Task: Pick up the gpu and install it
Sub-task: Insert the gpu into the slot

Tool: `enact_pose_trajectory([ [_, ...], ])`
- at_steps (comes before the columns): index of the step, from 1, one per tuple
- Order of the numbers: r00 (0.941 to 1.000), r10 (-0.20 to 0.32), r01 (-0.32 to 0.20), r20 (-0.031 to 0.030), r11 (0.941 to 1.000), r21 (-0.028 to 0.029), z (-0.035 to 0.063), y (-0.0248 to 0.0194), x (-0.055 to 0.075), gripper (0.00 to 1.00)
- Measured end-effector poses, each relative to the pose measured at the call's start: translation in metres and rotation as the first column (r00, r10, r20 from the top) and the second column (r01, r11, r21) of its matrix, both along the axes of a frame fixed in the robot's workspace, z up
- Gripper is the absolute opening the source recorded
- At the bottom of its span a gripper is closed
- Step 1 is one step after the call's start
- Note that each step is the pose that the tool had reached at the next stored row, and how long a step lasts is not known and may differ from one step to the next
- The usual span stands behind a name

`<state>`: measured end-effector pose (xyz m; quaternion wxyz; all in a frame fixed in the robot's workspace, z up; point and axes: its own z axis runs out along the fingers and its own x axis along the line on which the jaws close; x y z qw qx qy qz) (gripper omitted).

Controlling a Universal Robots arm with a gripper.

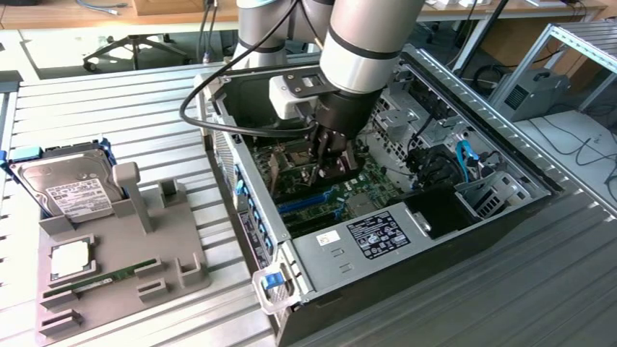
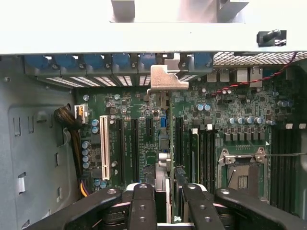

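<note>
In the wrist view the gpu (image 2: 163,158) hangs edge-on between my two black fingers (image 2: 144,201), its silver end bracket (image 2: 168,79) up against the row of blue slot clips at the case's rear wall. My gripper (image 2: 167,191) is shut on the card, which stands over the dark expansion slots of the green motherboard (image 2: 139,110). In the exterior view my gripper (image 1: 328,163) reaches down inside the open computer case (image 1: 386,238), just above the motherboard. Whether the card's edge sits in a slot I cannot tell.
A grey holder tray (image 1: 164,246) lies at the exterior view's left with a silver hard drive (image 1: 68,191), a processor chip (image 1: 69,259) and a green memory stick (image 1: 101,278). Inside the case are a white slot (image 2: 104,153), a processor socket (image 2: 242,177) and drive cages (image 1: 424,116).
</note>
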<state>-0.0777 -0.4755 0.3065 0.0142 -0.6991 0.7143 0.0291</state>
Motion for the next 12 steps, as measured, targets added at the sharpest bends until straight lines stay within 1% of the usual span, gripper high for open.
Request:
enact_pose_trajectory([
  [5, 1.0, 0.0, 0.0, -0.0001, 1.0, -0.0013, -0.0033, 0.0011, -0.0028, 0.27],
  [9, 1.0, 0.0, 0.0, 0.0, 1.0, -0.0018, -0.0063, 0.0039, -0.0035, 0.27],
  [12, 1.0, 0.0, 0.0, -0.0001, 1.0, -0.002, -0.0081, 0.005, -0.0045, 0.27],
])
